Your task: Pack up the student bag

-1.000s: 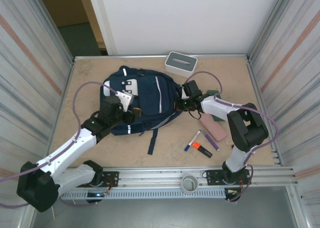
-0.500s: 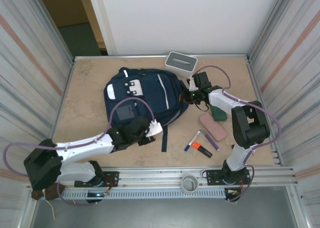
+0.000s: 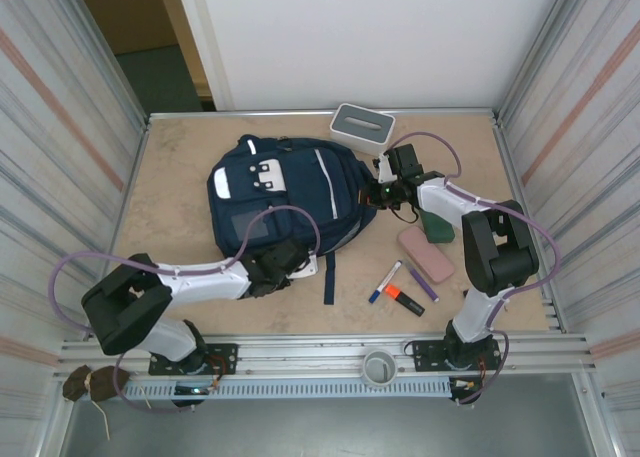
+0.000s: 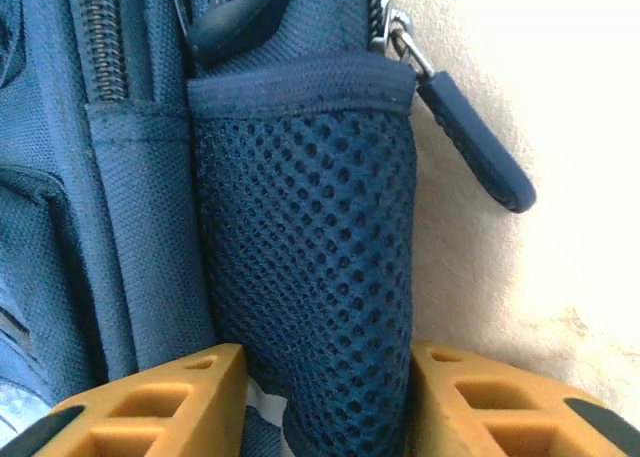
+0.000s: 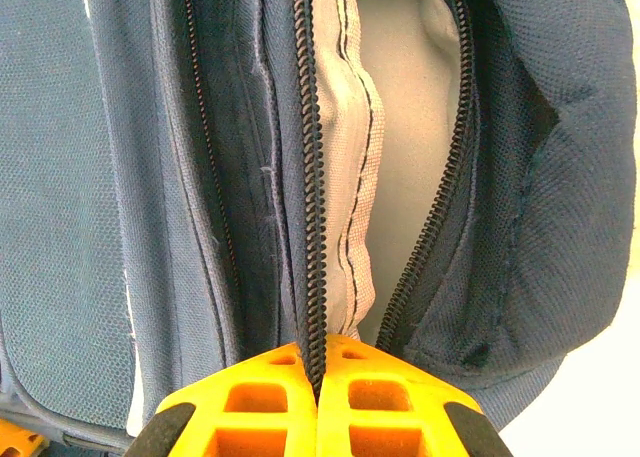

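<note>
Currently L gripper [image 4: 325, 397] part-closed, pinching mesh side pocket [image 4: 305, 227] of student bag [image 3: 285, 192]; R gripper [image 5: 318, 377] fully closed on its zip edge [image 5: 308, 177]; pens [image 3: 384, 281], pink case [image 3: 427, 254] nearby on table [image 3: 180, 167].

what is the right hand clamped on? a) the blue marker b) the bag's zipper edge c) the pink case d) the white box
b: in the right wrist view the right hand is shut on the zipper edge of the student bag, beside the open grey-lined compartment.
</note>
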`<state>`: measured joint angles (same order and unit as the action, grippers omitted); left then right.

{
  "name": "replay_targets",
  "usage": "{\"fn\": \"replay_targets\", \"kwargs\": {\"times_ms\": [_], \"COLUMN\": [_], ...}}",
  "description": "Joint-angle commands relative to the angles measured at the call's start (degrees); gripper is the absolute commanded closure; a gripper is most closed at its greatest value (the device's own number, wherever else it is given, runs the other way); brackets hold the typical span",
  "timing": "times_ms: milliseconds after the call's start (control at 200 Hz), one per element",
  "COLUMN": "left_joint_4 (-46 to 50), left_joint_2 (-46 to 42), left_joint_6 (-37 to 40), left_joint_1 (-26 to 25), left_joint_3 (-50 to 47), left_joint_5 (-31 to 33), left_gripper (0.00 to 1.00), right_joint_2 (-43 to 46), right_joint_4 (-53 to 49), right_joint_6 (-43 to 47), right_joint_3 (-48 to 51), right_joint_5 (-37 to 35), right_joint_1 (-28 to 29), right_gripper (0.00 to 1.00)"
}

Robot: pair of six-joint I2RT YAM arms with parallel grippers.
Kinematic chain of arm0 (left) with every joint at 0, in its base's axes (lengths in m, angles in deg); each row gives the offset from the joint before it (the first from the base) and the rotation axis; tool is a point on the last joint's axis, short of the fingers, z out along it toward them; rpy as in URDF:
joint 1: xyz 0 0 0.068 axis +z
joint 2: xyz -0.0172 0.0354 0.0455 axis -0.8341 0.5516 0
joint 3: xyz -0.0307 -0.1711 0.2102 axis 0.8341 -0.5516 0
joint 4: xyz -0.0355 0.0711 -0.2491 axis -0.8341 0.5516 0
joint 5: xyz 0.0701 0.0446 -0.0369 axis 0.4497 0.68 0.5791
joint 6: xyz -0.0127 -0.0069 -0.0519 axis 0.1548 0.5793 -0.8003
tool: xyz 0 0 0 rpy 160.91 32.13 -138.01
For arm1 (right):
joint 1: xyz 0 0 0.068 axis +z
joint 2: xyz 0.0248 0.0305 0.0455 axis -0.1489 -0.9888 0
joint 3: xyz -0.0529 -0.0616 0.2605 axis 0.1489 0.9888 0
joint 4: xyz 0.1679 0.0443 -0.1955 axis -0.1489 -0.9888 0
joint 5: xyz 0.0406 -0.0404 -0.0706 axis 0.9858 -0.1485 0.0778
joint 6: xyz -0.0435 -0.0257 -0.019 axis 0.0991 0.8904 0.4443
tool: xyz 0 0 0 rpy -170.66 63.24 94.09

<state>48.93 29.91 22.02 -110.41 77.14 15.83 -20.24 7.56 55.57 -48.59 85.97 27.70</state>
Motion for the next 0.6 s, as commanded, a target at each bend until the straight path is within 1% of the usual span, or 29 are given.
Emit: {"fn": "replay_targets", "kwargs": {"times_ms": [0,95,185,215,296,421,511,596], "left_joint_4": [-3.0,-2.8,-1.2,-0.5,1.1,0.1,-0.9,-0.7], "left_joint_2": [0.1,-1.4,-4.4,-5.7,-9.6,-14.4,-16.8,-17.4], "left_joint_6": [1.3,0.2,-2.6,-3.8,-7.4,-13.7,-18.1,-20.4], "left_joint_1": [0.9,1.6,3.3,4.0,6.3,10.2,13.7,16.0], "left_joint_3": [0.2,0.1,0.7,1.1,1.9,2.4,3.0,4.3], "left_joint_5": [-2.6,-5.7,-10.0,-12.0,-17.5,-23.8,-28.8,-32.2], "left_gripper": [0.65,0.81,1.00,1.00,1.00,1.00,1.00,1.00], "right_joint_2": [0.2,1.6,4.9,6.6,12.1,22.0,27.2,31.1], "right_joint_4": [-1.3,-2.3,-3.2,-3.1,-1.2,6.7,10.0,13.8], "right_joint_6": [1.7,2.0,2.2,2.2,2.1,2.4,4.1,7.8], "right_joint_3": [-1.6,-1.7,-0.9,-0.1,3.4,12.1,16.6,20.5], "right_joint_5": [1.4,0.8,-1.5,-2.6,-4.4,-3.7,-6.4,-10.9], "right_joint_1": [-0.2,-0.3,-0.4,-0.5,-0.2,2.1,7.4,14.7], "right_gripper": [0.95,0.85,0.67,0.63,0.57,0.49,0.48,0.47]}}
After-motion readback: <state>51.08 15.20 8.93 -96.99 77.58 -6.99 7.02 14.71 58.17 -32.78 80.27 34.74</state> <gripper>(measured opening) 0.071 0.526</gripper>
